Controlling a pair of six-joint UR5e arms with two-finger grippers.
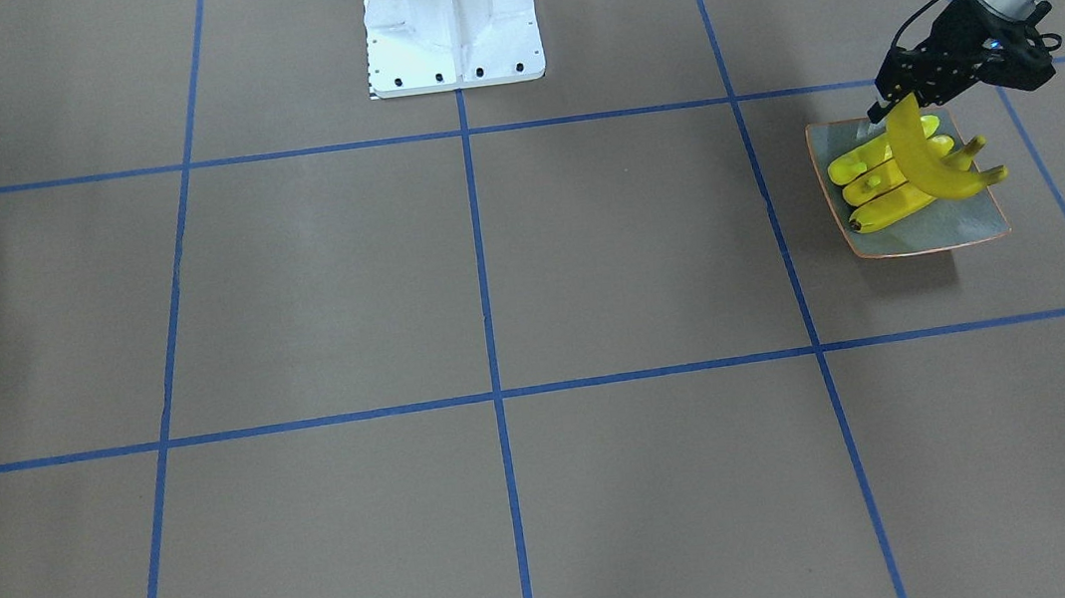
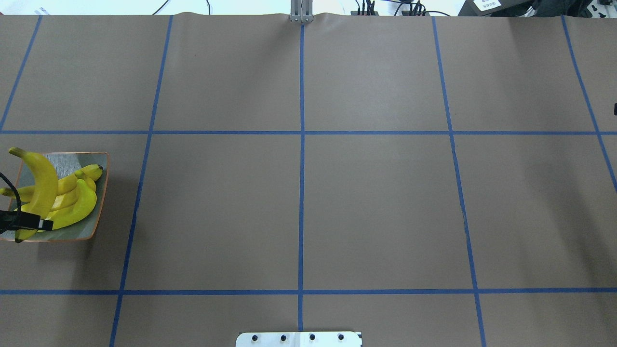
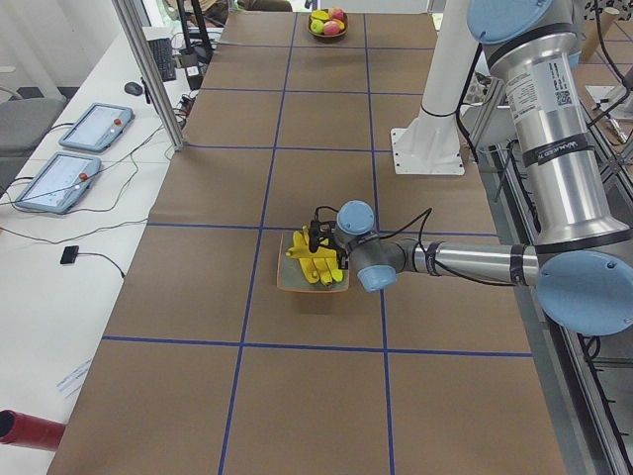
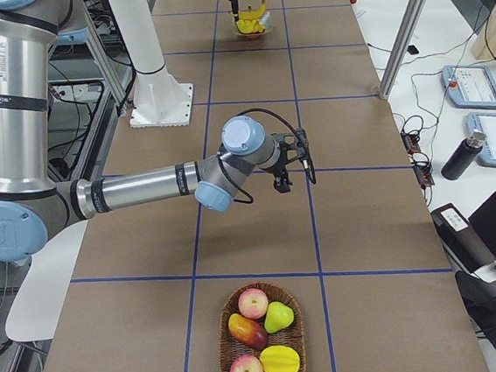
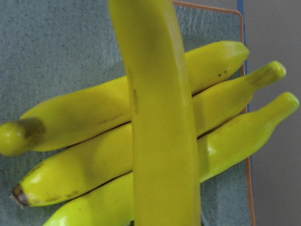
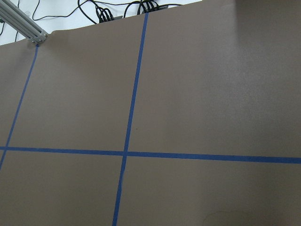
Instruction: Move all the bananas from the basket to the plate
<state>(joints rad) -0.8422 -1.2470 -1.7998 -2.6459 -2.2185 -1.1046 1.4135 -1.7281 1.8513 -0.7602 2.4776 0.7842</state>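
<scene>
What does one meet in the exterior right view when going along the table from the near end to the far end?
basket of fruit → right claw → white robot base → plate carrying bananas

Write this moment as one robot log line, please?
left gripper: shut on held banana | held banana: over plate, crossing three bananas | right gripper: open, empty
</scene>
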